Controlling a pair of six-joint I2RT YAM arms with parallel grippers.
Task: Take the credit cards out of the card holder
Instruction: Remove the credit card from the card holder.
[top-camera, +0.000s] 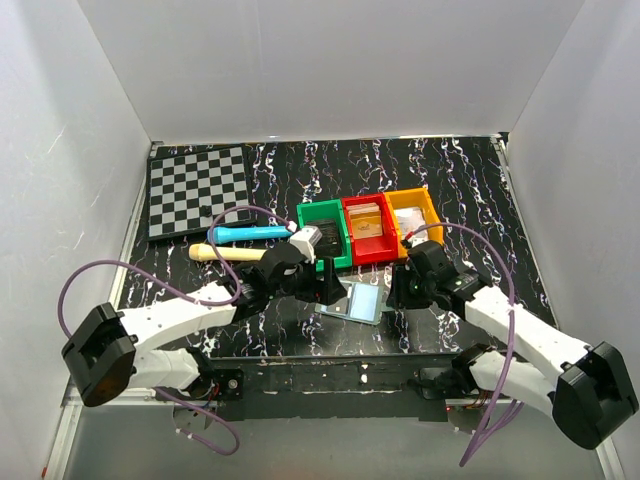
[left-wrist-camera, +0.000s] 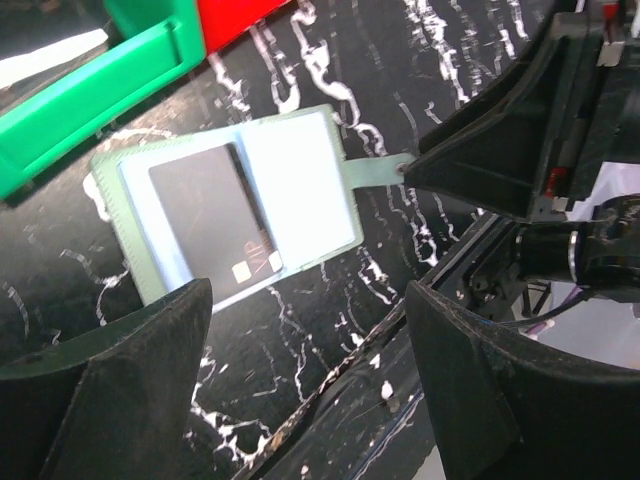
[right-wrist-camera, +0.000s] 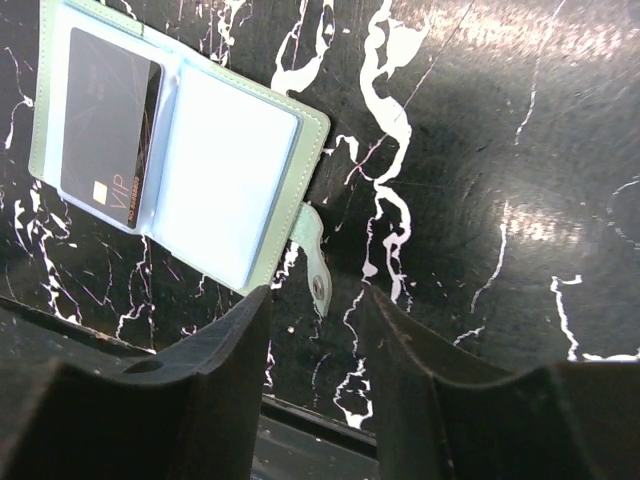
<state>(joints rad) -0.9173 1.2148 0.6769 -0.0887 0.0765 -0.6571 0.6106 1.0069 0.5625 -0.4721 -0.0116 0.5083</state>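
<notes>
Left claw and right claw stand spread, empty; holder lies open near worktop's front edge, card inside; next move should pinch it out.

only readable text is "vip" in pale letters near a corner of the dark credit card inside the open card holder, its finer print too small to read.
</notes>
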